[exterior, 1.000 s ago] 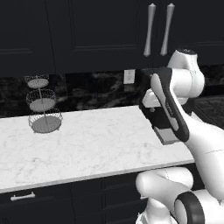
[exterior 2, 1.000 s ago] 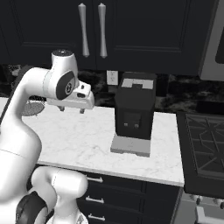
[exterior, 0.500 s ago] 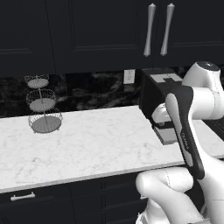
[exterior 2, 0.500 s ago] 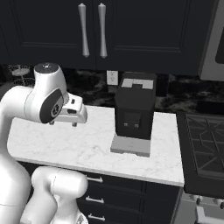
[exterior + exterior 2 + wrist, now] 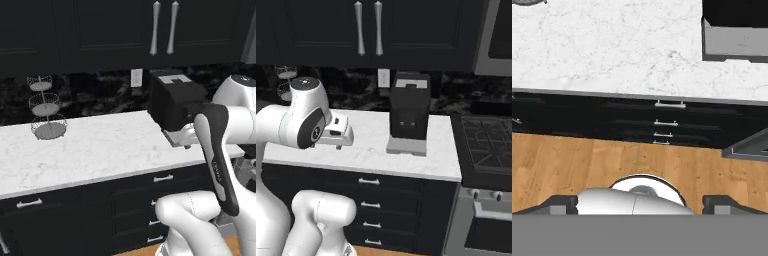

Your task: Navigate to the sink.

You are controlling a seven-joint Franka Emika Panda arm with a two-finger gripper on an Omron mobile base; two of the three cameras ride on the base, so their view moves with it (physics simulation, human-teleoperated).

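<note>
Down at the bottom of the hand view, the gripper (image 5: 641,202) shows two dark fingertips (image 5: 559,204) set wide apart with nothing between them, pointing at the wood floor (image 5: 587,165) in front of the dark drawers (image 5: 662,127). Beyond the drawers lies the white marble counter (image 5: 612,45), and at its right end sits the grey base of a black coffee machine (image 5: 734,42).

From the right base view, the hand hangs in front of the counter's (image 5: 371,145) left part, well left of the coffee machine (image 5: 408,112), which stands toward the counter's right end just right of a wall outlet (image 5: 383,77). Just right of the counter is a stove (image 5: 486,145). From the left base view, a three-tier wire stand (image 5: 46,107) sits at the counter's (image 5: 95,150) far left, against the dark backsplash. Black upper cabinets (image 5: 125,30) with silver handles hang above. I cannot find the sink anywhere.
</note>
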